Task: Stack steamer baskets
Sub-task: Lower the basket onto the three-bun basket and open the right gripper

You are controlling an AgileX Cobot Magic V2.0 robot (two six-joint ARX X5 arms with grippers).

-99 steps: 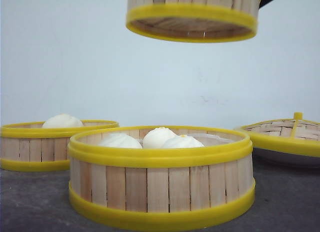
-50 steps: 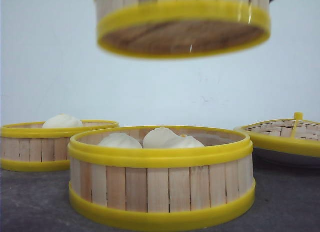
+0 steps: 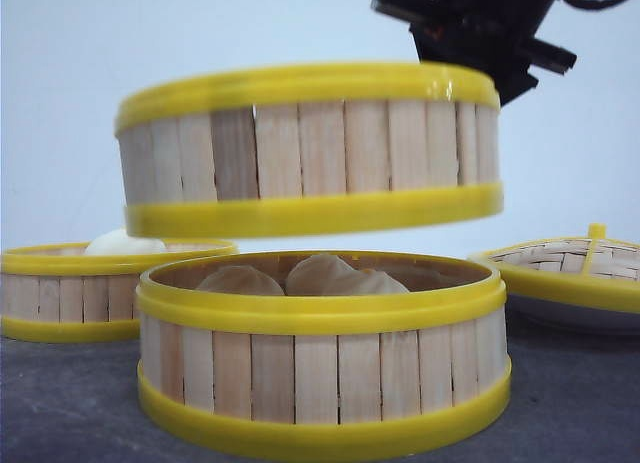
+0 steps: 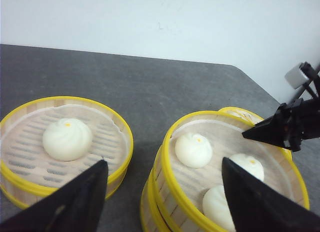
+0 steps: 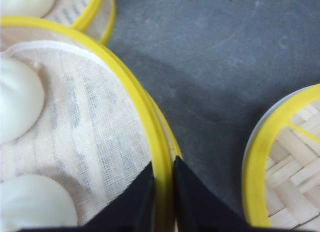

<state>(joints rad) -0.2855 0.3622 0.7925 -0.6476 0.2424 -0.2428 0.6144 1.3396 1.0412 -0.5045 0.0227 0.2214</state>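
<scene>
One steamer basket (image 3: 310,148) hangs tilted just above a second steamer basket (image 3: 322,353) that stands on the table with buns inside. My right gripper (image 5: 163,167) is shut on the hanging basket's yellow rim (image 5: 150,132), one finger inside and one outside; its arm (image 3: 480,28) shows above the basket. The held basket (image 4: 225,162) holds three white buns on a cloth liner. A third steamer basket (image 3: 100,283) with one bun (image 4: 66,138) stands to the left. My left gripper (image 4: 162,184) is open above the gap between the baskets, holding nothing.
A domed woven lid with a yellow rim and knob (image 3: 575,268) lies on a white plate at the right, also visible beside my right gripper (image 5: 285,162). The table is dark grey (image 4: 150,86) against a white wall.
The held basket has come down and forward, from high at the top of the front view to just above the middle basket, shading its buns. The right arm now shows above it.
</scene>
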